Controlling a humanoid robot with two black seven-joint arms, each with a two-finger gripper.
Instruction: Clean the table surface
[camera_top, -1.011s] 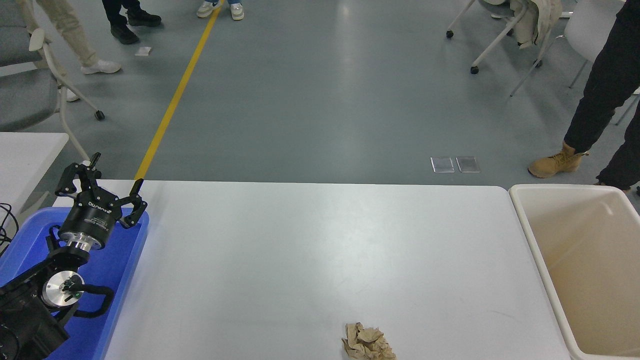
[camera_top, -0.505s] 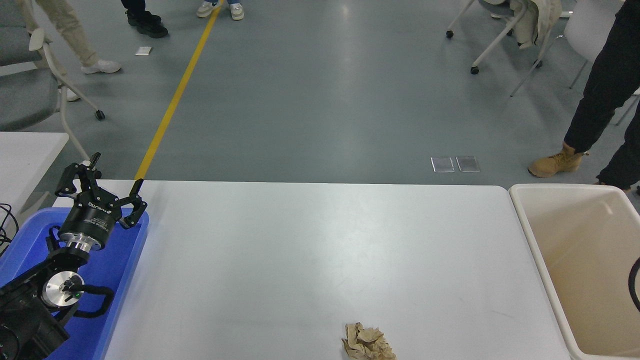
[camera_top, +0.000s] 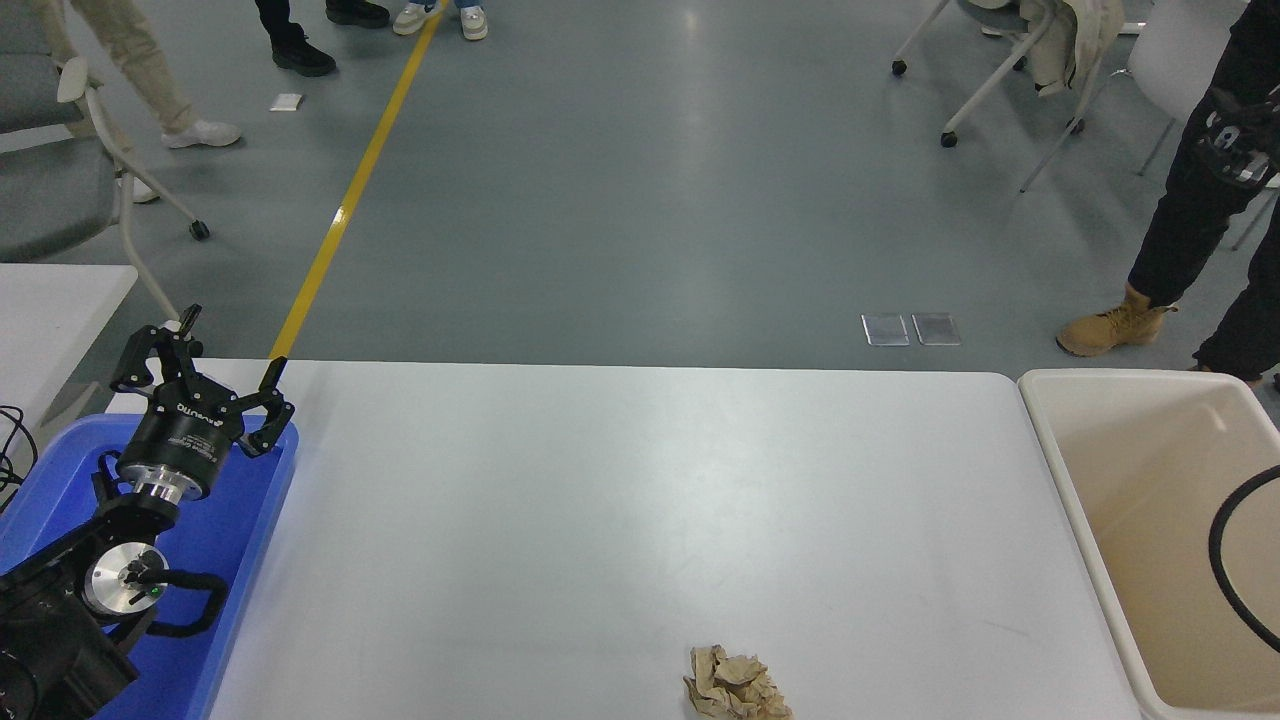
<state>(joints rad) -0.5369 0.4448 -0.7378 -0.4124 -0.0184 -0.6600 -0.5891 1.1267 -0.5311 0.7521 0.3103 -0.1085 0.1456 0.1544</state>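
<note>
The table surface (camera_top: 600, 520) is a wide white top with rounded corners. A crumpled brown paper ball (camera_top: 735, 685) lies on it near the front edge, right of the middle. My left gripper (camera_top: 231, 342) is parked at the lower left over a blue tray (camera_top: 250, 520), open and empty. Of my right arm a black cable loop (camera_top: 1222, 560) shows at the right edge, over the bin. A blurred dark shape with grey marks (camera_top: 1237, 140) shows at the upper right edge; it may be my right gripper.
A beige plastic bin (camera_top: 1075, 500) stands against the table's right end. A smaller white tabletop (camera_top: 50, 300) is at the left. A person's legs in black trousers and tan boots (camera_top: 1115, 325) stand at the far right, and chairs and other people's feet are farther back.
The black cable loop has come further in from the right edge over the bin. The blurred dark shape has appeared at the upper right. The left arm and paper ball have not moved.
</note>
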